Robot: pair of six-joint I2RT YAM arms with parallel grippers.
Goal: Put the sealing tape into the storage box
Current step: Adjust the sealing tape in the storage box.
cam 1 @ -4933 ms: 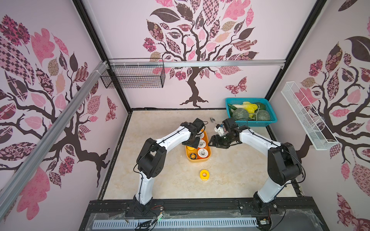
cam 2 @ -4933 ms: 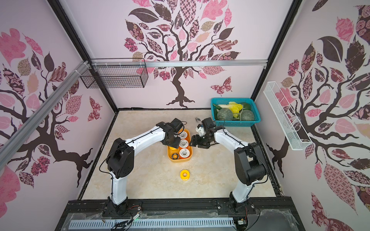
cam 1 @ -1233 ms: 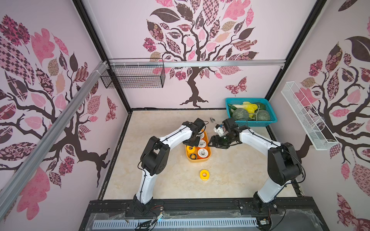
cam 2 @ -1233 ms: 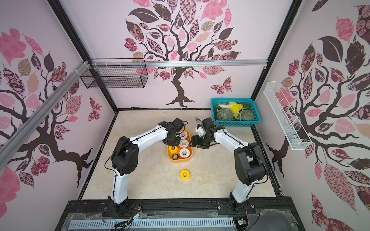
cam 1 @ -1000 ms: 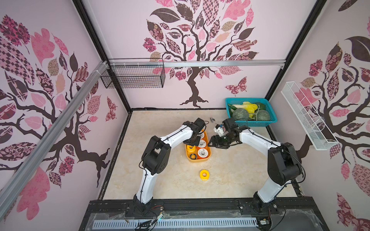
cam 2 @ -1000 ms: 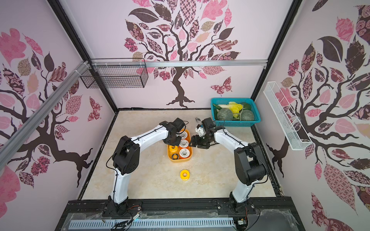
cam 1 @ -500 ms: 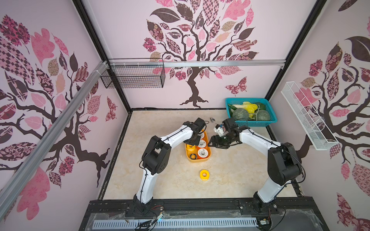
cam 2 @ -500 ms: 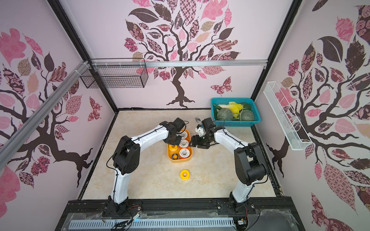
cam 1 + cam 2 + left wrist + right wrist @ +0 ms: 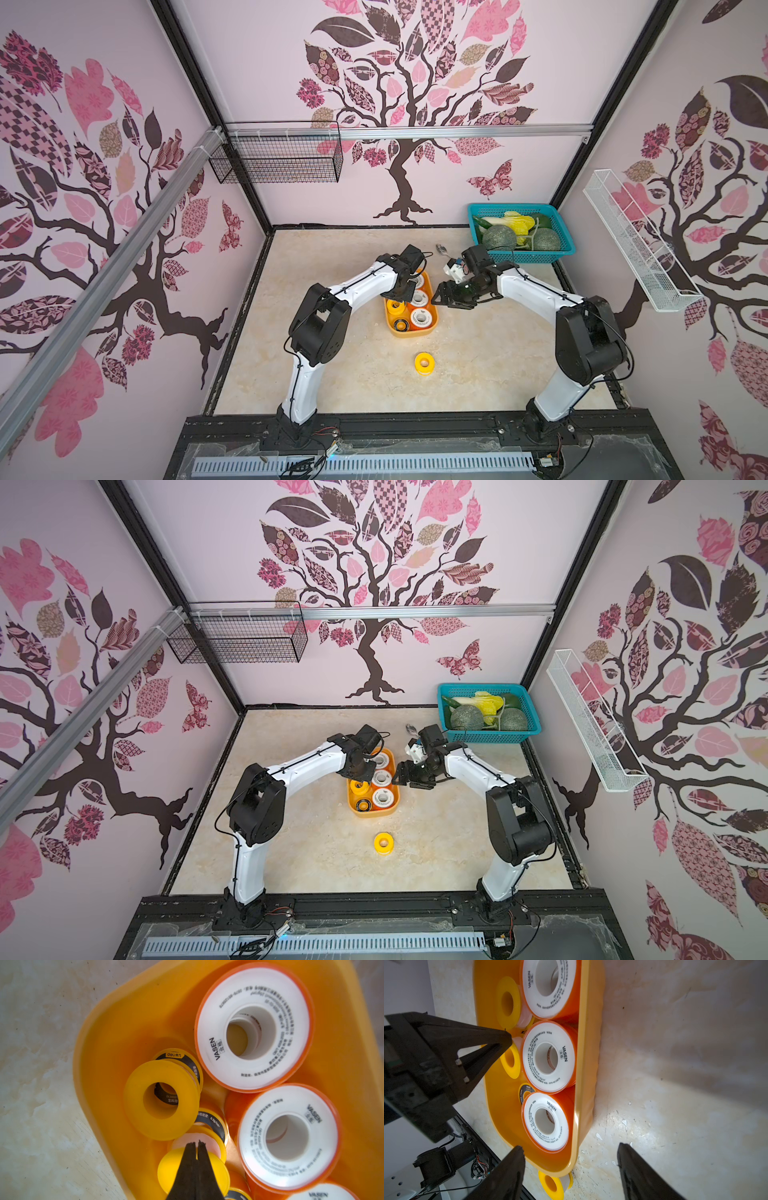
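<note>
The storage box (image 9: 411, 332) (image 9: 372, 812) is a yellow-orange tub in the middle of the floor, holding several rolls of sealing tape. Among them are orange rolls with white faces (image 9: 216, 1022) (image 9: 564, 1072), a yellow roll (image 9: 135, 1101) and a black-ringed one (image 9: 176, 1056). My left gripper (image 9: 401, 291) (image 9: 196, 1143) is shut with nothing in it, its tips low inside the box over a yellow roll. My right gripper (image 9: 442, 297) (image 9: 569, 1146) stands open beside the box's right side, astride one end of its rim (image 9: 585, 1064). One yellow roll (image 9: 424, 363) (image 9: 383, 842) (image 9: 542, 1178) lies loose on the floor in front of the box.
A teal basket (image 9: 519, 257) of vegetables stands at the back right, close behind my right arm. A small grey object (image 9: 441, 248) lies on the floor behind the box. A black wire basket (image 9: 276, 162) hangs on the back wall and a white one (image 9: 640, 249) on the right wall.
Compared with about five seconds ago, my left arm's elbow has swung a little to the right. Over the last half second it has shifted slightly back to the left.
</note>
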